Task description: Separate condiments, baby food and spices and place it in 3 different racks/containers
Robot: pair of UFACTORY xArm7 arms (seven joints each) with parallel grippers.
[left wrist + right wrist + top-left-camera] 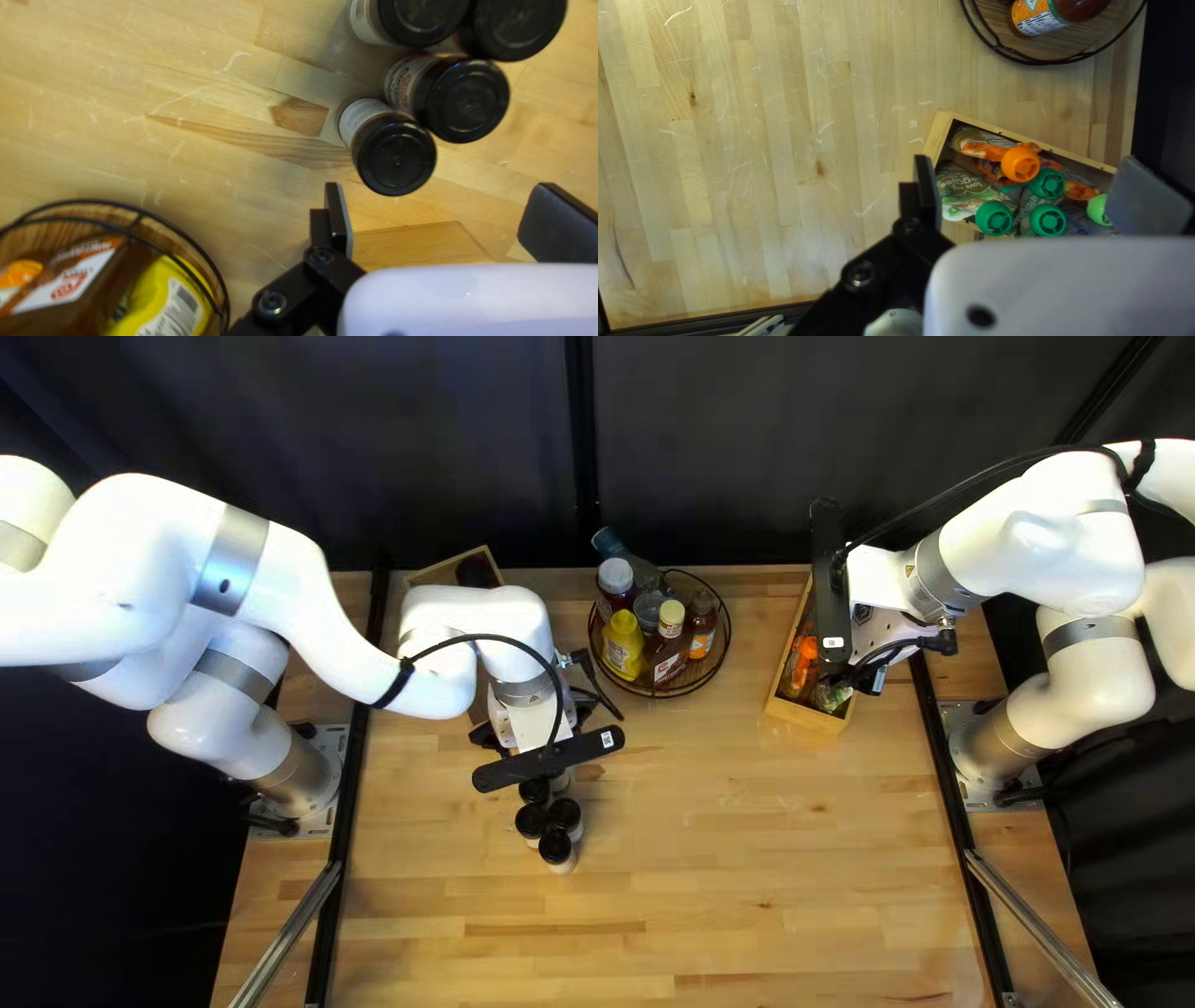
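Left wrist view: left fingers open; nearest black-capped jar just ahead, upright, well apart from wire basket; right fingers, also open, farther off, on basket's other side

The left arm rises from its base at the table's left edge and bends inward, its wrist lowered over the left half, toward the far edge. The left gripper points down, its two fingers spread well apart. The right arm reaches in from the right edge, its wrist near the far right corner; the right gripper aims downward, fingers parted widely.
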